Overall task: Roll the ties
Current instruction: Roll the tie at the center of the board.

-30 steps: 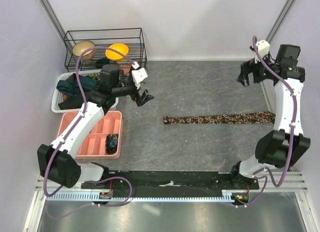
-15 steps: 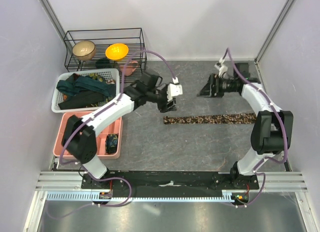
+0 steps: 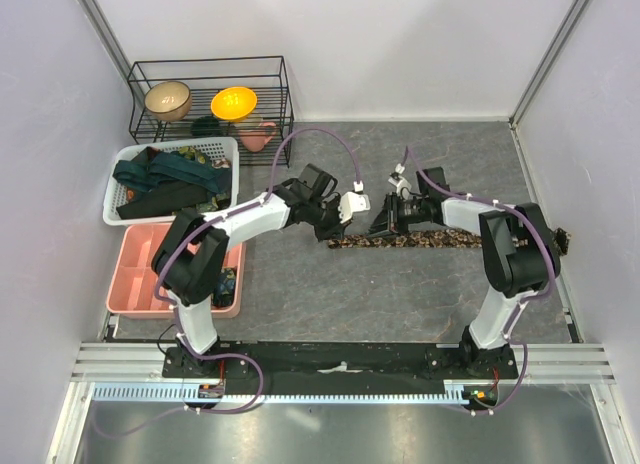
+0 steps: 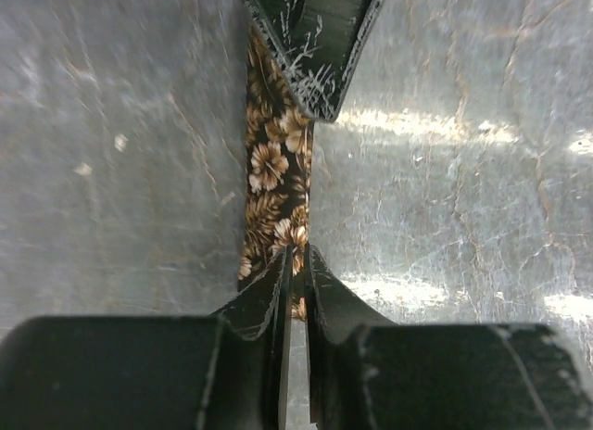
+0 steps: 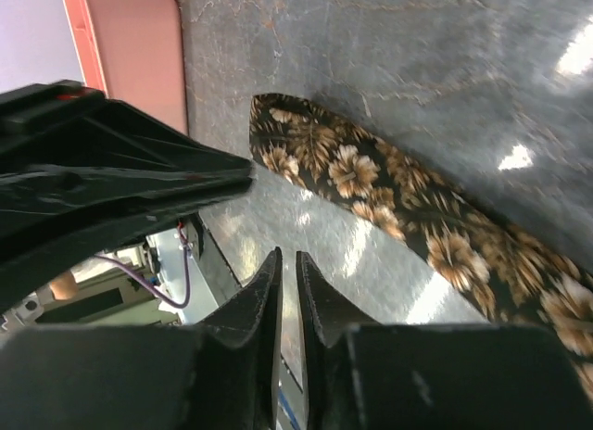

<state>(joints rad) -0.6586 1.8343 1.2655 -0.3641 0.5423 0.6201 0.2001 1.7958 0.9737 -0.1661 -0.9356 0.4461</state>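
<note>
grey table [image 3: 400, 284] (tie [image 3: 450, 239], tray [image 3: 135, 269], basket [image 3: 110, 206])

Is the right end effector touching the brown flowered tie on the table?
Apart. The right wrist view shows bare table between the right end effector's closed fingertips and the tie's near edge.

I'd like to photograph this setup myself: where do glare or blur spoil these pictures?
Left wrist view: white glare streaks on the grey stone-patterned table, while the brown floral fabric tie stays sharp. Right wrist view: bright glare spots at upper right, and the surface looks slightly smeared there. Top view: even light, soft shadows only.
</note>
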